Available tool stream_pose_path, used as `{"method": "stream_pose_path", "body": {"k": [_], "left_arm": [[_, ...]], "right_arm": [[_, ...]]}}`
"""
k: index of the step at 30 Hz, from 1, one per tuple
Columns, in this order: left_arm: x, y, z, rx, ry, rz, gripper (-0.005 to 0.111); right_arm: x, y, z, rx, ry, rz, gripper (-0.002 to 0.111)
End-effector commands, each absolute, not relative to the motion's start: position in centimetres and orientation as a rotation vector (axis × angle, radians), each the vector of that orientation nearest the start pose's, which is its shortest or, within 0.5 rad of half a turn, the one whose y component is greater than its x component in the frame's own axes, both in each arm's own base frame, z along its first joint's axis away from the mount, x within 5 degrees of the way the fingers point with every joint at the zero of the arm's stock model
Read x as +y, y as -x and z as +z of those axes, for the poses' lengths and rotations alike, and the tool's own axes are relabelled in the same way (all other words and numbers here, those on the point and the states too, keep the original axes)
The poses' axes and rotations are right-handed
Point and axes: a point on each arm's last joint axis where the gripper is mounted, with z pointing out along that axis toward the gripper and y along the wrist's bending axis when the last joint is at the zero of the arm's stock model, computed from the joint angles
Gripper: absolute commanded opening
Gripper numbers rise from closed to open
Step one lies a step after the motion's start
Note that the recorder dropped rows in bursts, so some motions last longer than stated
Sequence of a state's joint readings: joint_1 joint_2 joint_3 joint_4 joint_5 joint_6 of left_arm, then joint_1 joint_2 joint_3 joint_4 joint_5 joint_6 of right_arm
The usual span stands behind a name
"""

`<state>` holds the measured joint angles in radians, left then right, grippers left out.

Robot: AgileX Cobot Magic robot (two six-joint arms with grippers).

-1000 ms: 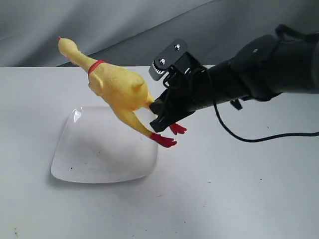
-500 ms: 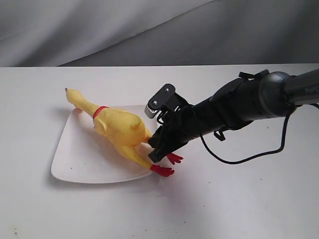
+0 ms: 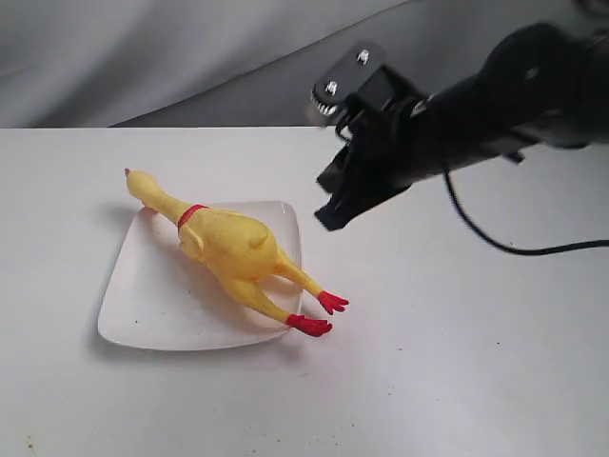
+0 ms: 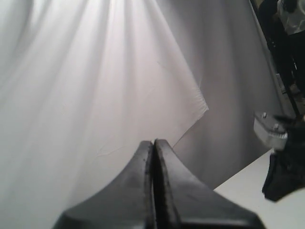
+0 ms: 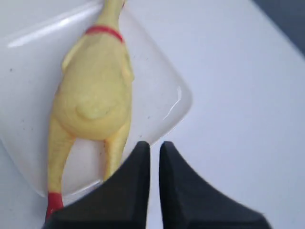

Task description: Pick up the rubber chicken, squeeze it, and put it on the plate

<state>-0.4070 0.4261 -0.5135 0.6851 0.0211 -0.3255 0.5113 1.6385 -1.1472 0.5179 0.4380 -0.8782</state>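
Note:
The yellow rubber chicken lies flat and diagonal on the white square plate. Its head pokes past the far left corner and its red feet hang over the near right rim. My right gripper hovers above and to the right of it, apart from it. In the right wrist view the chicken rests on the plate, and that gripper shows a narrow empty gap between its fingers. My left gripper is shut on nothing and faces the grey curtain, away from the table.
The white table spreads in front and to the right of the plate. A black cable trails from the right arm over the table. A grey curtain hangs behind.
My right gripper lowered the chicken onto the plate, let go of it, and has risen up and to the right. The chicken now lies still.

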Motion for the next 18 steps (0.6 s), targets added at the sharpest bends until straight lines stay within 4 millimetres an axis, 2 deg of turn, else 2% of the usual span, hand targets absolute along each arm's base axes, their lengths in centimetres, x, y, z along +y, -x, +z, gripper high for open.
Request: {"method": "stream_pose_path", "body": {"k": [1,5,8,12,13,18], "left_arm": [[-3.5,-8.4,35.5,1.322,-0.502,-0.047,0.001],[-3.5,-8.4,35.5,1.322,-0.502,-0.047,0.001],[-3.5,-8.4,35.5,1.322,-0.502,-0.047,0.001],[-3.5,-8.4,35.5,1.322,-0.502,-0.047,0.001],[-3.5,-8.4,35.5,1.322,-0.502,-0.047,0.001],[-3.5,-8.4,35.5,1.322,-0.502,-0.047,0.001]], "right_arm": [[17.1,-26.5,33.8,1.889,1.075,0.27,0.0],[15.3,-21.7,39.1,1.673,1.01,0.259,0.0],[13.9,-18.0,40.8,1.525,0.953,0.263,0.0],[11.6,-13.7,41.5,1.349,0.854,0.269,0.0],[10.8,-12.4,41.2,1.305,0.827,0.275,0.0],[7.5,-8.4,39.9,1.178,0.739,0.285,0.0]]}}
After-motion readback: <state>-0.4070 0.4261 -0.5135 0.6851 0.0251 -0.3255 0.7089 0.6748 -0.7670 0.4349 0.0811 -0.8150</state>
